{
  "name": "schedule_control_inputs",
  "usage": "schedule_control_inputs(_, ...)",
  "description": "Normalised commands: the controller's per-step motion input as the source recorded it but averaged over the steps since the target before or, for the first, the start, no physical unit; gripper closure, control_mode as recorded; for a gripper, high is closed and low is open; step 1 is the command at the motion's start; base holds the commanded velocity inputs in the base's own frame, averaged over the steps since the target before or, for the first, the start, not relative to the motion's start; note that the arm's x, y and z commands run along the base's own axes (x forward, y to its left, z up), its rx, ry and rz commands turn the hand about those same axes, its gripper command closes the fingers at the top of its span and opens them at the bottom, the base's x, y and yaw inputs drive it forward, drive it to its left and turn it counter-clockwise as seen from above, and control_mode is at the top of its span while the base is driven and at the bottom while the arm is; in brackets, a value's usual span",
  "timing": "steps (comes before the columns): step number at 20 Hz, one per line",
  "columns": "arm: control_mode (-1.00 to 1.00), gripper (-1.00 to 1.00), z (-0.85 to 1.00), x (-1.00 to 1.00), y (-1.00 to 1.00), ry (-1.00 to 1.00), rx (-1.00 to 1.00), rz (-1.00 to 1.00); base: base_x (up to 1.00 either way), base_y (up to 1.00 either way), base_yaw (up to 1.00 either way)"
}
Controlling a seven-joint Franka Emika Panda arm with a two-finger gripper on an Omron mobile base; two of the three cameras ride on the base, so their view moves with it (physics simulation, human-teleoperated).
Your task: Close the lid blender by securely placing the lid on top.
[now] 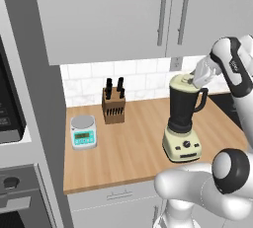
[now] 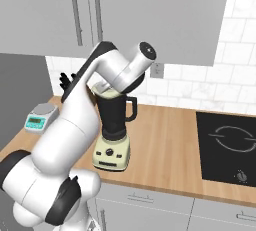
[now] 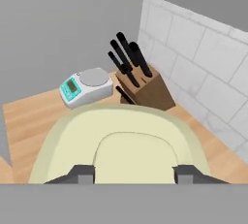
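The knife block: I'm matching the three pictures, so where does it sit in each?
Left base view: knife block left of centre, against the tiled wall.
Right base view: just its dark handles, left, behind the arm.
Hand view: upper centre.
Shared landmark: the scale beside it.

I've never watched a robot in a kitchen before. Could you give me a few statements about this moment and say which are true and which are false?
1. The lid is on top of the blender. True.
2. The knife block stands right of the blender in the left base view. False: it stands left of it, by the wall.
3. The gripper straddles the lid's knob. True.
4. The kitchen scale sits on the stovetop. False: it sits on the wooden counter.
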Motion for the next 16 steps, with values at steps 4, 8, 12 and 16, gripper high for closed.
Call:
schedule_control_inputs(4,-1.00,1.00,-0.34,-0.05,0.00,0.00,0.11,-0.02,0.00,0.00,0.00)
schedule_control_inputs(8,-1.00,1.00,-0.18,-0.01,0.00,0.00,0.07,0.00,0.00,0.00,0.00)
schedule_control_inputs(12,-1.00,-1.00,0.00,0.00,0.00,0.00,0.00,0.00,0.00,0.00,0.00)
schedule_control_inputs(16,-1.00,-1.00,0.00,0.00,0.00,0.00,0.00,0.00,0.00,0.00,0.00)
